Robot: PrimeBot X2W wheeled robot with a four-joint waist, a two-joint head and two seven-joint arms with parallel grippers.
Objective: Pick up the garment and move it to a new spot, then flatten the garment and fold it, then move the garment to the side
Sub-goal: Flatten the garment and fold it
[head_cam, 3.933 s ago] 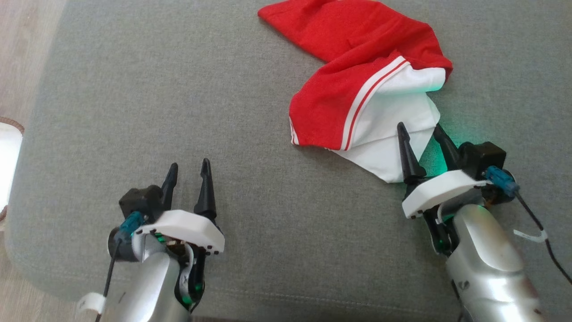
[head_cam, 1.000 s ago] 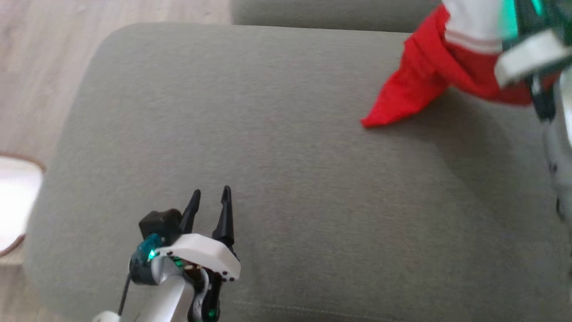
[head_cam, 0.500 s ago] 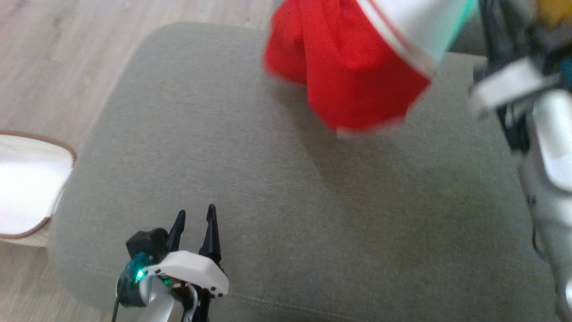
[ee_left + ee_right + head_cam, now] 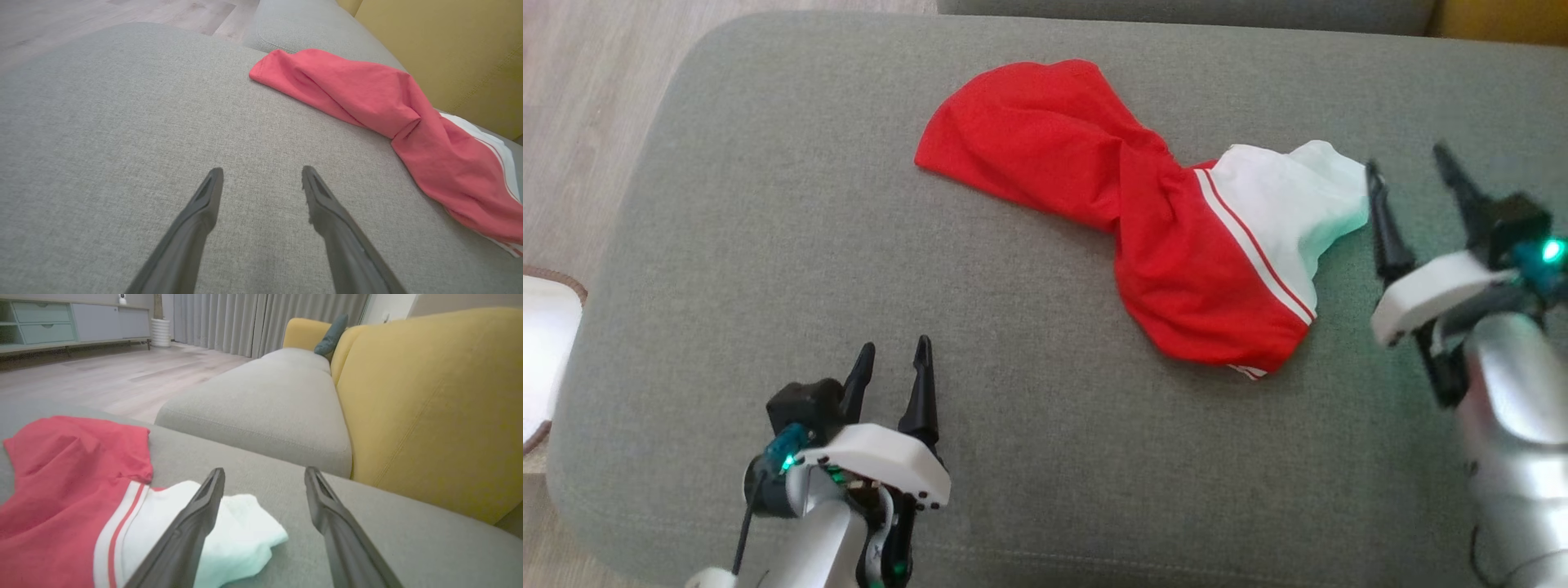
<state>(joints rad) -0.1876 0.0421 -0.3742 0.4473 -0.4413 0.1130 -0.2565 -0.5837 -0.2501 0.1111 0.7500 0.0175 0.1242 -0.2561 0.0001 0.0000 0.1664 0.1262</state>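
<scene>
Red and white garment [image 4: 1143,220] lying twisted on the grey sofa cushion [image 4: 768,245], its white end just left of the right claw [image 4: 1407,159], fingers spread and empty, left claw [image 4: 895,345] also spread and empty, garment well ahead to its right

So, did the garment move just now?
Yes: downward. The garment hung above the grey cushion; now it lies on it, beside the open right claw.

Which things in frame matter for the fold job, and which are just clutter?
Job:
- garment, crumpled on the grey cushion
- left gripper, right gripper, both open

Lying about:
- yellow backrest
- teal pillow
- cabinet
- white rimmed object beside the cushion
</scene>
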